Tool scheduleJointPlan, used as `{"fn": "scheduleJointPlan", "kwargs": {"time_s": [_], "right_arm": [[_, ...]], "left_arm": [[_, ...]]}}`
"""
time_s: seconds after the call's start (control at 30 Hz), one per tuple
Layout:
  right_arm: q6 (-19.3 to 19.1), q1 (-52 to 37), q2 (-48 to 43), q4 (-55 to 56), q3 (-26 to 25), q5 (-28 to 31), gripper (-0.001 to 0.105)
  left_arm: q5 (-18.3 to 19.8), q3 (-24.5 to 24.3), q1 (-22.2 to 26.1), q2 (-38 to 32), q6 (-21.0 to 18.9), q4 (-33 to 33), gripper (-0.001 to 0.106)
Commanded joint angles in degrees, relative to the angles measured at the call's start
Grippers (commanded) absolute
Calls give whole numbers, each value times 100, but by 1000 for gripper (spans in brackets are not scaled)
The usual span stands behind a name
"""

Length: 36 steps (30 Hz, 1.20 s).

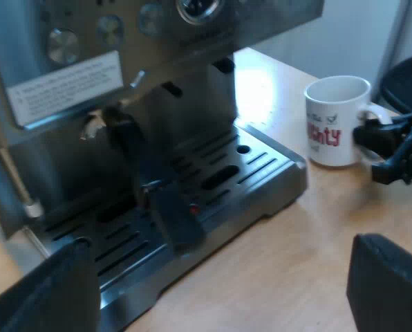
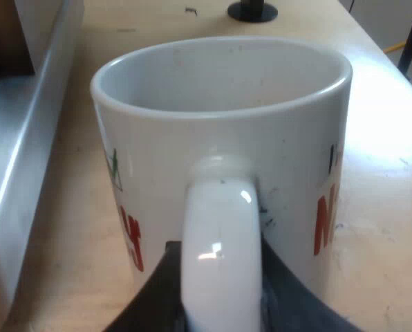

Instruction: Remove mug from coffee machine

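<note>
A white mug [image 1: 337, 121] with red lettering stands upright on the wooden table, a short way off the espresso machine's [image 1: 123, 83] drip tray [image 1: 261, 173]. My right gripper [image 1: 386, 149] is at the mug's handle. Seen from its own wrist, the mug [image 2: 223, 124] looks empty, and the right gripper [image 2: 220, 266] is shut on the white handle [image 2: 220, 235], one dark finger pressed against each side. My left gripper [image 1: 220, 304] hangs open before the drip tray with nothing between its fingers. The holder's dark handle [image 1: 157, 187] sticks out of the machine's front over the tray.
Dials and a white label sit on the machine's metal face. Bare wooden table [image 1: 282, 263] lies between the tray and the mug. The machine's metal side [image 2: 19, 138] runs close along the mug. A black round foot [image 2: 251, 10] stands on the table beyond the mug.
</note>
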Motion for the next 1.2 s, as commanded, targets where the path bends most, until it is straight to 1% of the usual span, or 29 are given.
{"fn": "scheduleJointPlan", "kwargs": {"time_s": [0.03,0.13,0.3,0.47,1.1,1.17,1.2], "right_arm": [[39,-21,87,-402,-65,-41,0],[34,-21,223,-556,-65,-240,0],[121,-21,436,-578,-65,-252,0],[150,-21,570,-600,-65,-252,0],[150,-21,572,-600,-65,-270,0],[150,-21,572,-600,-65,-270,3],[150,-21,572,-572,-65,-270,10]], "left_arm": [[198,-29,-31,219,-61,-298,87],[208,-29,-31,383,-61,-485,87],[399,-29,-31,533,-61,-558,87],[398,-29,-31,544,-61,-558,87],[398,-29,-31,544,-61,-558,87],[398,-29,-31,544,-61,-558,87],[398,-29,-31,544,-61,-558,87]]}}
